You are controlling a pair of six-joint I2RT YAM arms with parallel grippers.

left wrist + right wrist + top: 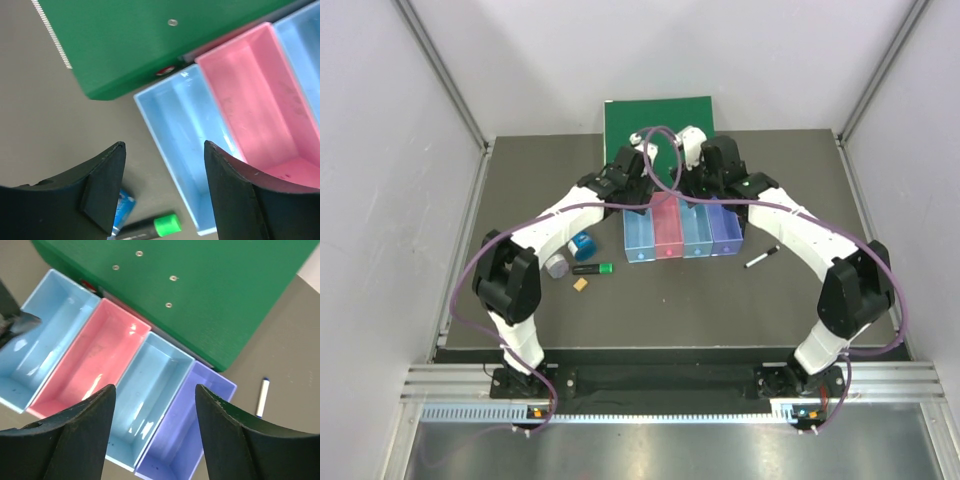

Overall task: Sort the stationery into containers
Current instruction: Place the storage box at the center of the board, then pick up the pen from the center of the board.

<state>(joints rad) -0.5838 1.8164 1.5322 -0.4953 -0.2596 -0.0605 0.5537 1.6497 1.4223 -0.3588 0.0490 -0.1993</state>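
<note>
The containers are four joined bins: light blue (638,235), pink (666,230), light blue (696,232) and purple (725,230). What shows of their insides holds nothing. My left gripper (164,145) hangs open above the leftmost blue bin (185,150), nothing between its fingers. My right gripper (155,387) hangs open over the second blue bin (150,400) and the purple bin (192,430), also holding nothing. On the table left of the bins lie a blue tin (582,245), a grey tin (557,265), a green-capped highlighter (592,268) and a small orange block (580,284). A thin white pen (761,257) lies right of the bins.
A large green binder (658,125) lies flat right behind the bins, its edge touching or nearly touching their far ends. Both arms arch over the table from the near edge and meet above the back of the bin row. White walls enclose the table.
</note>
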